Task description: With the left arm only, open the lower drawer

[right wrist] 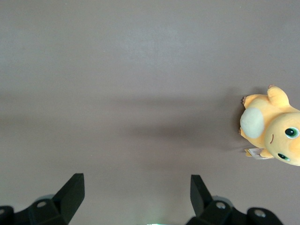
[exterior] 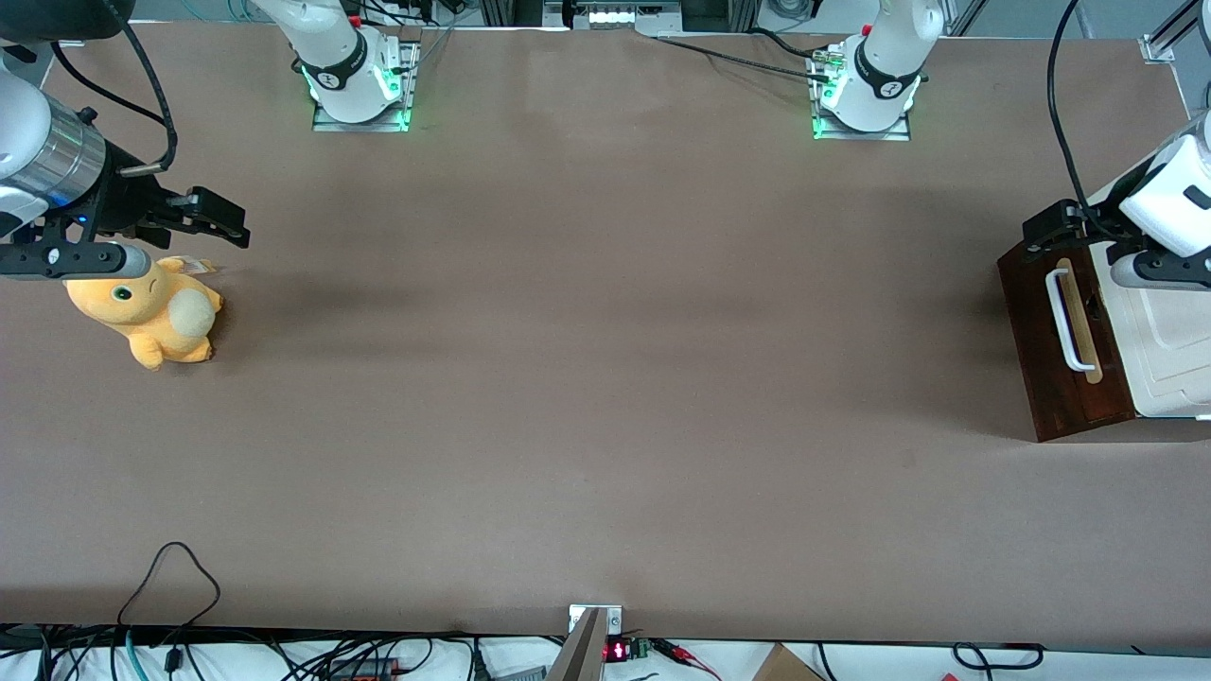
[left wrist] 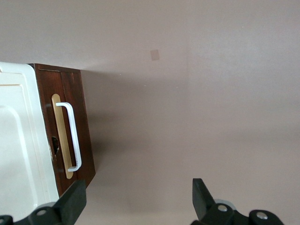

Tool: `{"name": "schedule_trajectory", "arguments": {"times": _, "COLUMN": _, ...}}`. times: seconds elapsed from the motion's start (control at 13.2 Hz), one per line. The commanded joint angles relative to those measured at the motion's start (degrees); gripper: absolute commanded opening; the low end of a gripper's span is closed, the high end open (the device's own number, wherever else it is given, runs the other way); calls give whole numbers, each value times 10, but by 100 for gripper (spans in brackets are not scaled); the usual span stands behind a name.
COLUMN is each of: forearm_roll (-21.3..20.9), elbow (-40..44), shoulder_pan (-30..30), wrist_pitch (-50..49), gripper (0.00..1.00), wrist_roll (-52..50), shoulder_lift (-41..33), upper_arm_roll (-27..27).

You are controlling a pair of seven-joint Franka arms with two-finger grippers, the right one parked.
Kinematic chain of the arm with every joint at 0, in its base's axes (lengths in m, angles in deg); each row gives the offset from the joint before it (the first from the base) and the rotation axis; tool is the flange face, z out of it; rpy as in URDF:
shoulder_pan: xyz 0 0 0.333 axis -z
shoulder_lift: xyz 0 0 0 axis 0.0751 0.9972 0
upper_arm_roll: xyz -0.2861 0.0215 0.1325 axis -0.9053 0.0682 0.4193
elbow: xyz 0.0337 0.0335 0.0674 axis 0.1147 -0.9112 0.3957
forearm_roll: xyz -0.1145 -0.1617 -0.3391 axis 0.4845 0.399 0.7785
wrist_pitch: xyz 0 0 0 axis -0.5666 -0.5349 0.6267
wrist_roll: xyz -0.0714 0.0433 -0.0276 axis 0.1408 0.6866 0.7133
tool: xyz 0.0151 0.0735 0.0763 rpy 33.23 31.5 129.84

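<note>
One cabinet is sitting at the working arm's end of the tabletop [exterior: 605, 378], and its dark brown lower drawer [exterior: 1060, 350] is facing along the tabletop toward the parked arm's end. That drawer front is lying flush with the cabinet body, closed, with no pale wood showing. Its white bar handle [exterior: 1064, 322] is running along a tan strip [exterior: 1086, 326], standing clear of the wood on two short posts. Just beside the brown front, the cream-white panel [exterior: 1173, 350] is making up the rest of the cabinet as seen from the front camera. The left arm [exterior: 1173, 199] is reaching in over the cabinet, and its black tool [exterior: 1045, 230] is hovering near the end of the drawer front that lies farther from the front camera, close to the handle's end but not touching it. In the wrist view the tool [left wrist: 139, 199] is showing its two fingers [left wrist: 75, 199] spread wide apart, released and grasping nothing, with bare tabletop between them; one finger is overlapping the corner of the drawer [left wrist: 70, 126] in that view, while the handle [left wrist: 73, 136] is lying apart from both. A yellow plush toy [exterior: 151, 312] is resting well apart, toward the parked arm's end.
</note>
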Motion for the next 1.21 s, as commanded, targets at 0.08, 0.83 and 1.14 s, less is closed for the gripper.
{"name": "schedule_trajectory", "arguments": {"times": 0.08, "forearm_roll": 14, "elbow": 16, "shoulder_pan": -3, "wrist_pitch": -21, "gripper": 100, "wrist_roll": 17, "shoulder_lift": 4, "upper_arm_roll": 1}}
{"name": "schedule_trajectory", "arguments": {"times": 0.83, "forearm_roll": 15, "elbow": 18, "shoulder_pan": -3, "wrist_pitch": -28, "gripper": 100, "wrist_roll": 17, "shoulder_lift": 6, "upper_arm_roll": 1}}
{"name": "schedule_trajectory", "arguments": {"times": 1.14, "forearm_roll": 14, "elbow": 16, "shoulder_pan": -3, "wrist_pitch": -28, "gripper": 100, "wrist_roll": 33, "shoulder_lift": 7, "upper_arm_roll": -4}}
